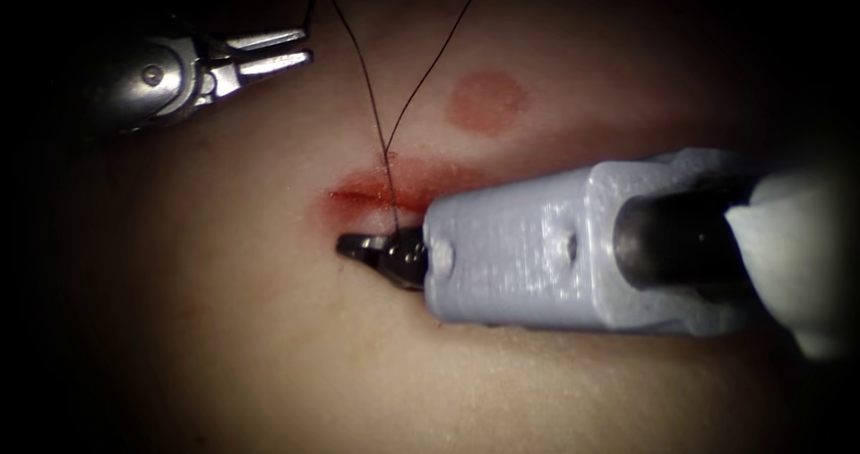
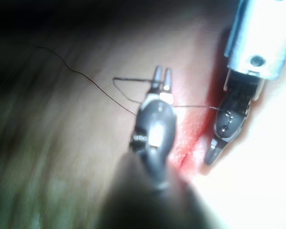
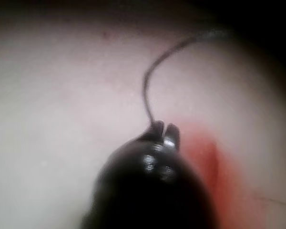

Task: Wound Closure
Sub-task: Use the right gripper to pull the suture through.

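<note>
Pale tissue (image 1: 269, 355) lies under the light, with darkness at the margins. We count two tools, two runs of thread and one cut.

The right tool (image 1: 363, 245) lies low at the near edge of the cut (image 1: 394, 190), its jaws closed on the thread (image 1: 391, 199), which drops straight to them; in its own wrist view the thread (image 3: 148, 95) curves up out of the jaw tips of the right tool (image 3: 163, 130).

The left tool (image 1: 278, 51) hangs at the far left, well apart from the cut, jaws a little parted and something thin and dark caught at them.

Two strands rise from the cut toward the far side, diverging. Red fluid (image 1: 421, 181) stains the cut's length. A round reddish mark (image 1: 485, 102) sits on the tissue just beyond the cut, to the right. We cannot make out the needle.

In the left wrist view, thread (image 2: 190, 107) runs between the left tool (image 2: 162, 76) and the right tool (image 2: 213, 155).
</note>
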You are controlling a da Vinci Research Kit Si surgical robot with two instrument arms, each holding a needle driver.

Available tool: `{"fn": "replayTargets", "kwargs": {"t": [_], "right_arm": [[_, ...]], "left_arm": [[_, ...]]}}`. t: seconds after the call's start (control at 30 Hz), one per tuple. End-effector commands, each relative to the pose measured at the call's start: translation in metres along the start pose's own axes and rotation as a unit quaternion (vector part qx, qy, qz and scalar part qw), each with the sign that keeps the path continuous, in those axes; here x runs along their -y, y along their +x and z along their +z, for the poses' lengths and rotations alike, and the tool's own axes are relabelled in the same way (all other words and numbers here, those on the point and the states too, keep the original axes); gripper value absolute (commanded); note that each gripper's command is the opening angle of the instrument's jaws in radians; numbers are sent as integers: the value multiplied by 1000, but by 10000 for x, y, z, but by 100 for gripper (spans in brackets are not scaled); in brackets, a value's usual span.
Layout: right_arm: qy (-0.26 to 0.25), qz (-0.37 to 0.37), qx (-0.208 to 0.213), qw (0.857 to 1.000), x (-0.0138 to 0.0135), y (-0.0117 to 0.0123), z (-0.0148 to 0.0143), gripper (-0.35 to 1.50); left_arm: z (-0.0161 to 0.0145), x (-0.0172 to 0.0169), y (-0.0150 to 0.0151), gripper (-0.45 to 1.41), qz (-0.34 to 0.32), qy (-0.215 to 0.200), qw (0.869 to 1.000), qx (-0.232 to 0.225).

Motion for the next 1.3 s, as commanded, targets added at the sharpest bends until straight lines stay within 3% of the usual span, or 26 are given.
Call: {"fn": "replayTargets", "kwargs": {"t": [0.03,0.23,0.27,0.3,0.33,0.4,0.5,0.53,0.57,0.63,0.7,0.73,0.77,0.8,0.83,0.87,0.97,1.1,1.3], "right_arm": [[8,6,-1,1000,7,1,-4,-35],[16,10,7,1000,18,28,-53,-35],[18,15,6,1000,27,47,-79,-35],[18,15,6,1000,27,47,-79,-35],[19,20,4,1000,32,64,-97,-35],[20,23,2,1000,34,72,-103,-35],[24,30,0,999,38,102,-122,-35],[28,23,2,999,40,124,-132,-35],[28,23,2,999,40,124,-132,-35],[21,16,-7,1000,40,154,-140,-35],[11,16,-21,1000,39,171,-142,-35],[7,10,-28,1000,39,187,-142,9],[7,10,-28,1000,39,187,-142,9],[7,8,-28,1000,40,191,-141,36],[7,0,-28,1000,41,195,-141,76],[8,-18,-30,999,48,192,-141,133],[12,-35,-30,999,55,177,-145,147],[20,-45,-30,998,55,157,-156,148],[10,-57,-23,998,23,107,-201,148]], "left_arm": [[6,0,-6,-35,0,0,1000,-1],[5,-1,-6,-35,0,-1,1000,-1],[4,0,-6,-35,0,-1,1000,-1],[4,0,-6,-35,0,-1,1000,-1],[4,0,-6,-35,0,-1,1000,-1],[4,0,-6,-35,0,-1,1000,-1],[4,0,-6,-35,0,-1,1000,-1],[4,0,-6,-35,0,-1,1000,-1],[4,0,-6,-35,0,-1,1000,-1],[4,0,-6,-35,0,-1,1000,-1],[3,0,-6,-35,0,-1,1000,-1],[3,0,-6,-35,0,-1,1000,-1],[3,0,-6,-35,0,-1,1000,-1],[3,0,-6,-35,0,-1,1000,-1],[3,0,-6,-35,0,-2,1000,-1],[2,0,-6,-35,0,-2,1000,-1],[1,1,-6,-35,0,-2,1000,-2],[0,1,-6,-35,0,-3,1000,-2],[0,1,-6,-35,0,-3,1000,-2]]}}
